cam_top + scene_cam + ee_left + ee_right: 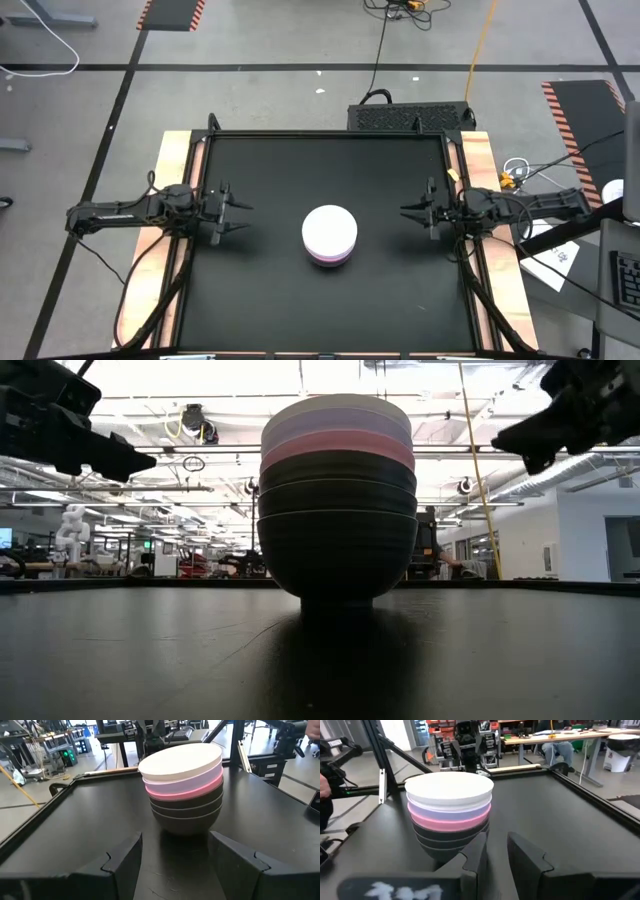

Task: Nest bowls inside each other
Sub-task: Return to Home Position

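The six bowls [329, 235] are nested at the middle of the table [260, 300], white uppermost. The left gripper [244, 216] is held wide apart, the right gripper [408, 213] narrowly parted; nothing is gripped or touched.

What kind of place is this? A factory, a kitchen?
Most likely a robotics lab or workshop, not a home. Beyond the black table with its stacked bowls are workbenches, another robot rig, hazard-striped floor markings and cables trailing across bare floor.
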Robot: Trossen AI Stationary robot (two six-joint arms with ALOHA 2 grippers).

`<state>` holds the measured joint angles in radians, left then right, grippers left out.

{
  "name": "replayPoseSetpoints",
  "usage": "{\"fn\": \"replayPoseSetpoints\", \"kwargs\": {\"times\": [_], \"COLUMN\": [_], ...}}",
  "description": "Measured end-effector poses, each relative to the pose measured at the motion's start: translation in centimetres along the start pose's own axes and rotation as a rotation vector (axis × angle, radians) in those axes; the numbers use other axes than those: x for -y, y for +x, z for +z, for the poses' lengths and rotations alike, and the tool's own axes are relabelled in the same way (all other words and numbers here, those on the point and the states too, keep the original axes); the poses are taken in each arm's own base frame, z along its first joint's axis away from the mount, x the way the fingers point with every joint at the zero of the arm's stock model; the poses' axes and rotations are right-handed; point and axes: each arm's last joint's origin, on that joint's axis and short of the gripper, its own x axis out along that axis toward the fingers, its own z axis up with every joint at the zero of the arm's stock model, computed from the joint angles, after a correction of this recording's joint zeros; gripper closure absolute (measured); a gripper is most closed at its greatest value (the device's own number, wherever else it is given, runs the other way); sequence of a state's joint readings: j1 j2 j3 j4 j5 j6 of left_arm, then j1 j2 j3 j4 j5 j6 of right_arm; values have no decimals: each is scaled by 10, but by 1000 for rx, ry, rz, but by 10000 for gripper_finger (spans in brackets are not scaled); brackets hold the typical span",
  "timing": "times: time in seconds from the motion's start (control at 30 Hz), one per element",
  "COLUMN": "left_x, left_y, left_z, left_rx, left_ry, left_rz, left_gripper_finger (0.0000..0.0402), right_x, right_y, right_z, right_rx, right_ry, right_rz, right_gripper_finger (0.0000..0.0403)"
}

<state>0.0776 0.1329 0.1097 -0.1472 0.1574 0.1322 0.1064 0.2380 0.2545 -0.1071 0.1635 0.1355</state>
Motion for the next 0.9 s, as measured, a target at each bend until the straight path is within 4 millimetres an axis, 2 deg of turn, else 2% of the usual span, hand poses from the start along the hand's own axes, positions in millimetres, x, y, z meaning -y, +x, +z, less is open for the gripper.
{"fn": "replayPoseSetpoints", "kwargs": {"times": [0.27, 0.43, 0.8, 0.9], "left_x": [0, 0, 0, 1], "left_y": [0, 5, 8, 8], "left_z": [-2, -13, -16, -16], "left_rx": [-7, -5, -18, -13], "left_ry": [-23, -4, 16, 35], "left_rz": [-2, 23, 24, 2], "left_gripper_finger": [172, 172, 172, 172], "right_x": [2, 4, 6, 5], "right_y": [0, 1, 5, 5], "right_z": [-18, -29, -43, -41], "right_rx": [25, 11, -5, 26], "right_ry": [26, 29, 34, 29], "right_rz": [3, -17, -19, 12], "right_gripper_finger": [334, 334, 334, 334]}}
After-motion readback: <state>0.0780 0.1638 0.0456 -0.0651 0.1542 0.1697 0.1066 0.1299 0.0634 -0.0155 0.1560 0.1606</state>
